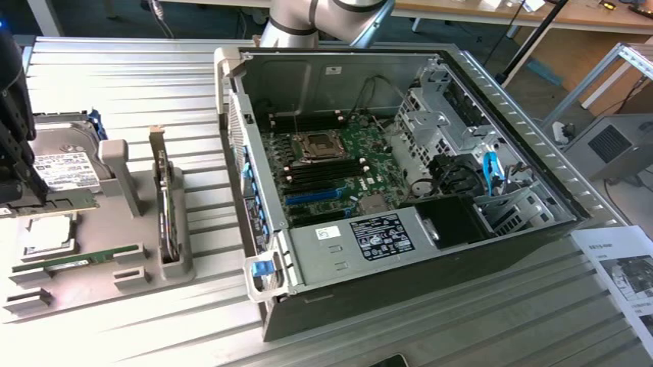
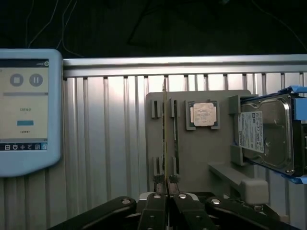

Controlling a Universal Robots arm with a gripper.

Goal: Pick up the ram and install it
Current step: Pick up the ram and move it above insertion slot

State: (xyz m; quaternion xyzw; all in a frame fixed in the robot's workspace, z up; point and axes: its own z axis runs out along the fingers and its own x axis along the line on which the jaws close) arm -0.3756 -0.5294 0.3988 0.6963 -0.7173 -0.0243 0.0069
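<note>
My gripper (image 2: 165, 184) is shut on the ram (image 2: 164, 124), a thin stick seen edge-on that runs straight out from between the fingers. It hangs above the grey parts tray (image 2: 192, 153). In the exterior view the gripper (image 1: 14, 200) is at the far left edge, over the tray (image 1: 133, 229), with the ram (image 1: 61, 203) a pale strip below it. The open computer case (image 1: 490, 99) lies to the exterior view's right. Its green motherboard (image 1: 352, 145) has black memory slots (image 1: 324, 172) beside the processor socket.
A second green stick (image 1: 76, 260) (image 2: 175, 134) rests in the tray's slots. The tray also holds a silver processor (image 2: 204, 114), a hard drive (image 2: 266, 136) (image 1: 63, 168) and an upright expansion card (image 1: 164, 199). A touchscreen pendant (image 2: 26, 110) lies nearby. A paper sheet (image 1: 622, 267) lies beside the case.
</note>
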